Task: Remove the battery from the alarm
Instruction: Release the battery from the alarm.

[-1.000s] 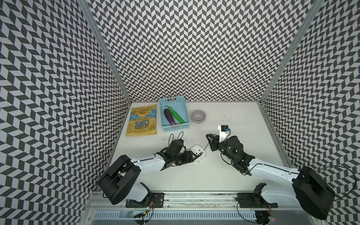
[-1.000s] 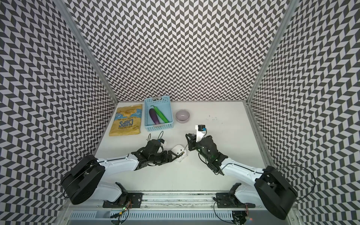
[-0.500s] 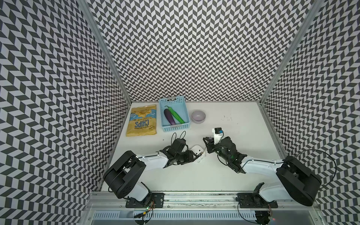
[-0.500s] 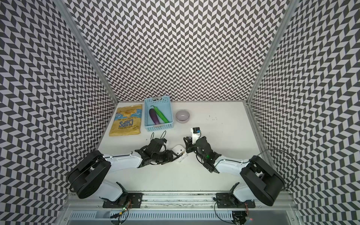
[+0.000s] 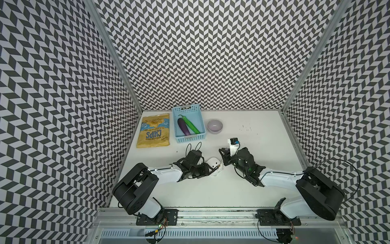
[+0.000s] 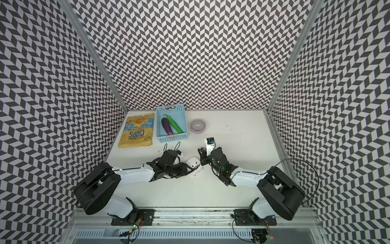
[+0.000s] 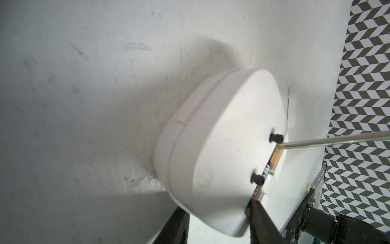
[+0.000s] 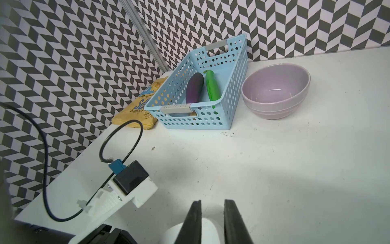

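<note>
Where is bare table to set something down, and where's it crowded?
Free: from the lilac bowl to the right wall; also the front strip before the rail. Crowded: chips bag, basket and bowl back left; mid-table, left gripper, alarm, screwdriver, right gripper.

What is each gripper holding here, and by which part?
The right gripper grips the screwdriver at its handle end, tip at the alarm slot. The left gripper straddles the alarm; firm hold cannot be told.
</note>
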### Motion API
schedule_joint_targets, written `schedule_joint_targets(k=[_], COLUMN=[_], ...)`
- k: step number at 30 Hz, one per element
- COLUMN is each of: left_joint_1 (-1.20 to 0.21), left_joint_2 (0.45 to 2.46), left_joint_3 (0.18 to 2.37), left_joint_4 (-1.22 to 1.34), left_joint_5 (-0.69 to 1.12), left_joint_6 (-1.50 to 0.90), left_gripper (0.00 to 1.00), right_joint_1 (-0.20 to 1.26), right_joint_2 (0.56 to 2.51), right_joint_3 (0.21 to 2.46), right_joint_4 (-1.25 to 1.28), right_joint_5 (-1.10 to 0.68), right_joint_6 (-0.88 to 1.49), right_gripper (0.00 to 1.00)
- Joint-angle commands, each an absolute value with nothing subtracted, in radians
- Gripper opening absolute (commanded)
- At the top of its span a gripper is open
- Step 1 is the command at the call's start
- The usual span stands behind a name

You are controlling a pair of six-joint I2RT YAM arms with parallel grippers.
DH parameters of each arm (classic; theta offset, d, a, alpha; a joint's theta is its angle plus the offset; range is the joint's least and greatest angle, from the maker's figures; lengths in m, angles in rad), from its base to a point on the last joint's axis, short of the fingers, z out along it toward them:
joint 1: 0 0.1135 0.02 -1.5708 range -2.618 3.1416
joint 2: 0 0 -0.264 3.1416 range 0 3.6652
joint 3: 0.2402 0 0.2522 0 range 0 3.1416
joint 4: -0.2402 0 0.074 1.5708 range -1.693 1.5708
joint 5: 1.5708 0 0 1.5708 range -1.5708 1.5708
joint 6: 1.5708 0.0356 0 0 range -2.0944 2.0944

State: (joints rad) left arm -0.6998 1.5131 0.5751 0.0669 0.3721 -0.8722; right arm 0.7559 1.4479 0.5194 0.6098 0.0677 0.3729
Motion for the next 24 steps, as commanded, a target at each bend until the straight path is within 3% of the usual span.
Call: schedule_joint_targets(k=[1, 5, 13, 18, 24], left_joint_1=[-0.697, -0.699, -0.698, -0.698, -0.705], left_joint_2=[1.539, 1.542, 1.546, 1.551, 1.629], left_joint_3=[0.571, 0.572, 0.573, 0.573, 0.603], left_joint_4=[-0.002, 0.0, 0.001, -0.004, -0.079], left_joint_5=[0.339, 0.345, 0.351, 0.346, 0.297], left_joint_6=[-0.862, -0.857, -0.85, -0.845, -0.778], left_gripper=[0.42, 0.4, 0.36, 0.37, 0.5], right_joint_1=[0.739, 0.678, 0.591, 0.577, 0.547], right_joint_2=[1.452, 1.45, 1.454, 1.386, 1.239], right_joint_3=[0.536, 0.52, 0.447, 0.46, 0.502], right_joint_4=[0.615, 0.618, 0.769, 0.73, 0.454], right_joint_5=[-0.061, -0.232, -0.401, -0.381, -0.212], right_joint_6=[0.466, 0.616, 0.925, 0.904, 0.723], right_gripper=[0.0, 0.0, 0.0, 0.0, 0.0])
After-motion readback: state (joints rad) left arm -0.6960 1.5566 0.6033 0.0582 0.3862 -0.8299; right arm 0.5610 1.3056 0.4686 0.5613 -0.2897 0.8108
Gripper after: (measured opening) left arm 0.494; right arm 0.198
